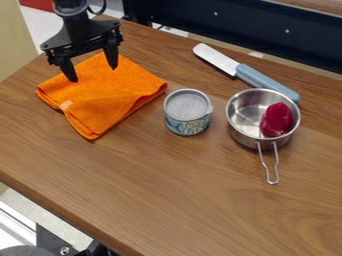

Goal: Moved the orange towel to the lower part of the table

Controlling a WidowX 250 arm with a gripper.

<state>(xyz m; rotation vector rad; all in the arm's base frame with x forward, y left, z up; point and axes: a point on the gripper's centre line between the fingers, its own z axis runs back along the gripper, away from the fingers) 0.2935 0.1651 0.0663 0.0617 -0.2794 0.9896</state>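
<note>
Wood-grain table (pixel 200 200); clock directions as the camera sees it. Gripper (pixel 93 73) over the orange towel (pixel 120 95), fingers spread; contact, cannot tell. Towel is folded, at 10 o'clock on the table. Step looks like the grasp: straight down, pinch several layers or it may unfold. Small lift, then go 6 o'clock. Tin (pixel 188 112) just beside towel, 3–4 o'clock; saucepan (pixel 244 137) beyond it. Keep cloth clear of both.

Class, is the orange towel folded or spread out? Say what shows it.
Folded: the orange towel shows stacked layers along its lower-left edge.
</note>
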